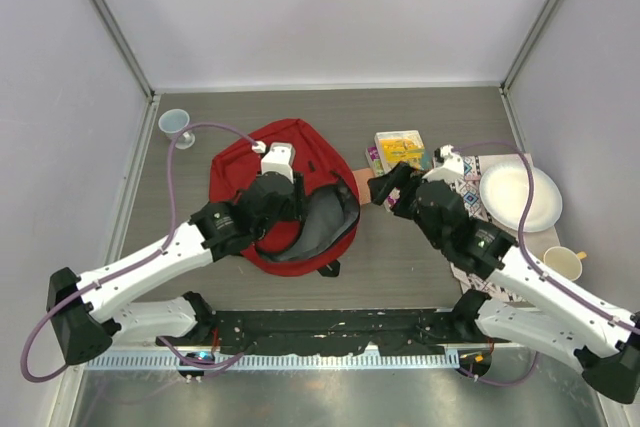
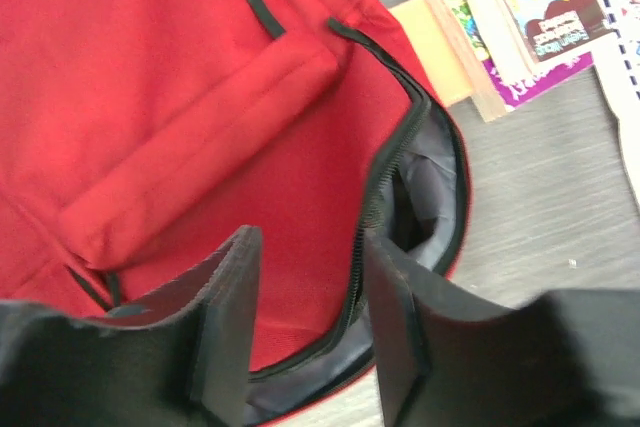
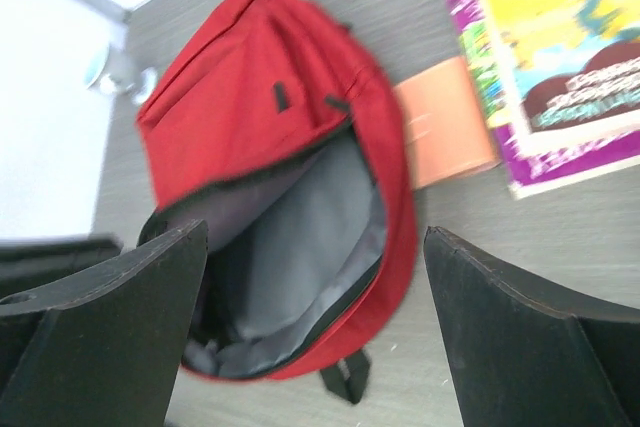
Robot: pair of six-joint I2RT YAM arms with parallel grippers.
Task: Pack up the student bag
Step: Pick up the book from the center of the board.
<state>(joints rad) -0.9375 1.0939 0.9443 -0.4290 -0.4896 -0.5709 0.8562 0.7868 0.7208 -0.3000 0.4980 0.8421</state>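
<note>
Nearest, two robot arms are reaching forward from the near edge of the grey wood-grain table [image 1: 400, 262]. On the right side a cream mug [image 1: 562, 264] is standing. The left end effector [image 2: 310, 242] is hanging over the large red fabric backpack [image 1: 310, 152], its fingers apart and gripping nothing; the bag's black zipper edge is showing in the gap. The right end effector [image 3: 315, 235] is hovering just right of the bag, its fingers spread wide and empty. The backpack is lying flat in the middle of the table, its main compartment gaping and showing grey lining. Beside it an orange flat block [image 3: 445, 122] is touching a stack of colourful books [image 1: 400, 150]. A white round plate [image 1: 520, 197] is sitting right of them. Far left, a small pale blue cup [image 1: 176, 124] is standing.
</note>
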